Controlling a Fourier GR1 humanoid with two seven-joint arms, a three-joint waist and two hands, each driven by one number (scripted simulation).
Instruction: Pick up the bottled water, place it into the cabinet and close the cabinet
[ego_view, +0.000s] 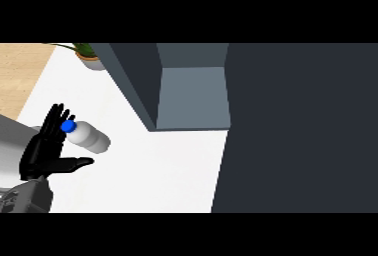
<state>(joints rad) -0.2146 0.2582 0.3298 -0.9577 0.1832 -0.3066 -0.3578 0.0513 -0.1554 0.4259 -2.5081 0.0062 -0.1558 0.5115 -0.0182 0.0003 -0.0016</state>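
The bottled water (91, 136) is a pale bottle with a blue cap (68, 126), on the white counter (162, 170) at the left. Its cap end points up-left and its body runs down-right. My left hand (43, 150) is just left of it, open, with straight fingers pointing away and the thumb stretched right beneath the bottle. The cap overlaps the fingers; no finger curls round the bottle. The cabinet (192, 95) stands open at the top centre, showing a lighter grey inside with nothing in it. My right hand does not show.
A large dark panel (299, 130) fills the right side of the view. The cabinet's dark side wall (134, 80) runs diagonally left of the opening. A potted plant (88, 54) stands at the counter's far left corner, with wooden floor (18, 75) beyond.
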